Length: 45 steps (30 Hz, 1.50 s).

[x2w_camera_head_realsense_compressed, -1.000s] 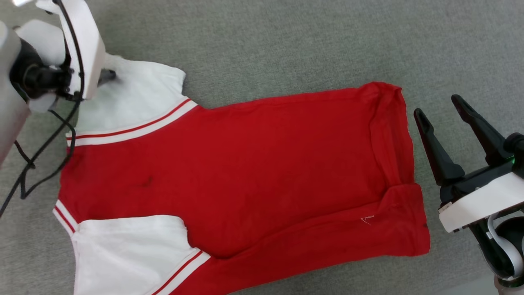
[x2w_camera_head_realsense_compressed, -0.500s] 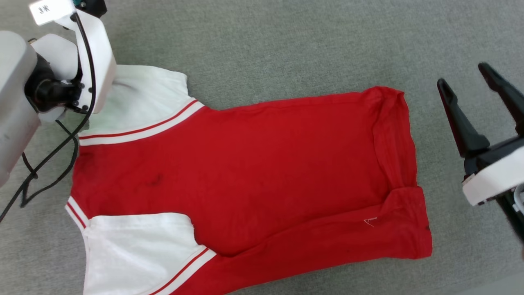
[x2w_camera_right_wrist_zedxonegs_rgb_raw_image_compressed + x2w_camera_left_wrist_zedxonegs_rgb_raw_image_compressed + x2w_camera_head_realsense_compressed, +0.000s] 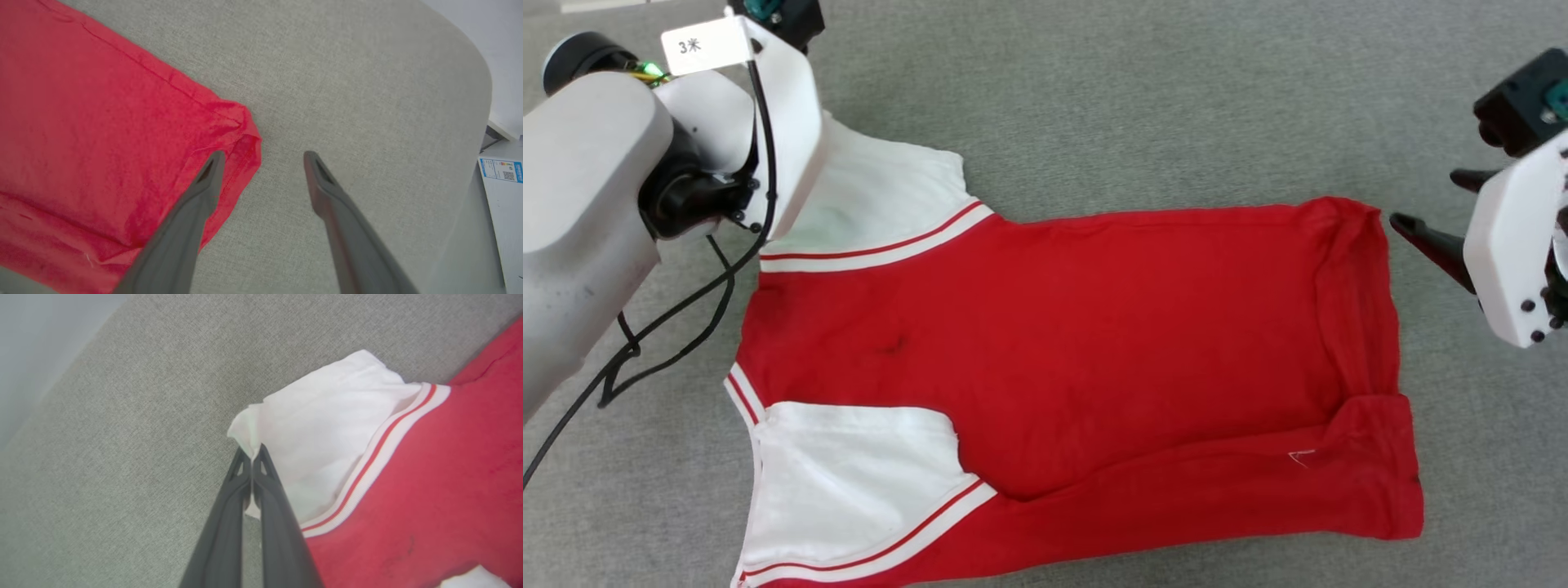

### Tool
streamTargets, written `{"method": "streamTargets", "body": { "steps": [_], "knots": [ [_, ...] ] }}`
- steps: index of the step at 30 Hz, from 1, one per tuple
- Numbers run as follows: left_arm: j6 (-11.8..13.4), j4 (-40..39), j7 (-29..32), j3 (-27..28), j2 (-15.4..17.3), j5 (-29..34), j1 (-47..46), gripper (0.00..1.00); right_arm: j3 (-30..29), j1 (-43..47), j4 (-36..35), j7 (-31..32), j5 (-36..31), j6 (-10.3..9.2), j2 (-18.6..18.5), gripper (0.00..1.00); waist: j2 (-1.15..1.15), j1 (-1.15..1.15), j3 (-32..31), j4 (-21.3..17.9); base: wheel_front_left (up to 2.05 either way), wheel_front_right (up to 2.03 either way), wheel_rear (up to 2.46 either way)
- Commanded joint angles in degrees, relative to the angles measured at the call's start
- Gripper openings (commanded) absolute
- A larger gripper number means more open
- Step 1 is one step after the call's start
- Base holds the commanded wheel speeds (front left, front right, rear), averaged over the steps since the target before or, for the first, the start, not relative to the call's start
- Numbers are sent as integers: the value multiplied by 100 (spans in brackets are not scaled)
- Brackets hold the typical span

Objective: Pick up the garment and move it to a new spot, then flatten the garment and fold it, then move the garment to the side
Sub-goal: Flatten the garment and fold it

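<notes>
One grey surface (image 3: 1094, 106) carries one garment (image 3: 1054, 351), spread flat. It has two white sleeves, and the near sleeve (image 3: 849, 474) is cut off at the head view's bottom edge. My left gripper (image 3: 252, 455) is pinched tight on the corner of the far sleeve (image 3: 327, 424). My right gripper (image 3: 264, 155) gapes wide, empty, just beside the hem corner.

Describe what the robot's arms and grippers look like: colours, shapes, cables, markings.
The left arm is a rounded pale-grey shell with a black joint, a white bracket, a looping black cable and a white label marked "3米". The left gripper and right gripper each have two long, tapering dark-grey fingers with cut-outs near the tips. The right arm's white plate carries black screws.
</notes>
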Motion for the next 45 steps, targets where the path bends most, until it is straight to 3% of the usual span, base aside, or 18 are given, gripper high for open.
{"method": "streamTargets", "body": {
  "steps": [1,8,20,21,22,23,34,45],
  "knots": [
    [-8,-48,-64,-30,-33,36,-65,0,117,-184,119,200,87,-4,-52,100,0,0,49,69,0,0,0],
    [-5,-273,-196,-104,-132,102,-238,0,635,-872,1052,771,260,-3,168,100,0,0,248,275,0,0,0],
    [-6,-507,-403,-242,-116,102,-406,0,1522,-660,2299,470,505,-1,441,100,0,0,449,467,0,0,0],
    [-6,-514,-419,-251,-103,81,-412,0,1585,-661,2351,438,541,0,437,85,0,0,445,469,0,0,0],
    [-6,-530,-449,-259,-92,63,-424,0,1624,-678,2388,377,578,0,434,25,0,0,439,469,0,0,0],
    [-6,-566,-549,-283,-63,34,-407,0,1663,-815,2446,115,670,-2,382,0,0,0,357,471,0,0,0],
    [-6,-858,-1181,-359,35,-202,161,0,1709,-614,2283,-1229,1082,-5,-136,0,0,0,-546,668,0,0,0],
    [116,-1583,-1530,-422,561,-443,1383,0,1882,416,1806,-2047,1367,-4,-611,0,0,0,-1354,730,0,0,0]
  ]
}}
